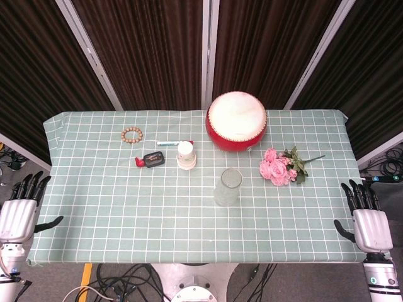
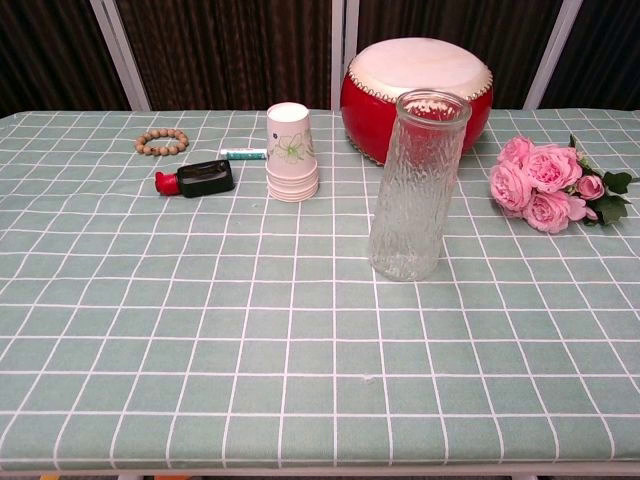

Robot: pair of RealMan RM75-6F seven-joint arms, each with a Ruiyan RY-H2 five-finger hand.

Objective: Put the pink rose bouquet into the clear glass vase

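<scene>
The pink rose bouquet [image 1: 280,167] [image 2: 548,183] lies flat on the checked cloth, right of centre, its green stem pointing to the far right. The clear glass vase [image 1: 227,187] [image 2: 414,187] stands upright and empty near the table's middle, left of the bouquet. My left hand [image 1: 22,211] hangs off the table's left edge, fingers spread, holding nothing. Beyond the right edge my right hand [image 1: 366,217] is likewise spread and empty, well short of the bouquet. Neither hand appears in the chest view.
A red drum [image 1: 236,121] [image 2: 418,88] sits behind the vase and bouquet. A stack of paper cups [image 1: 186,155] [image 2: 291,151], a black and red bottle [image 1: 149,160] [image 2: 196,179], a pen [image 1: 174,143] and a bead bracelet [image 1: 132,134] [image 2: 161,141] lie left of centre.
</scene>
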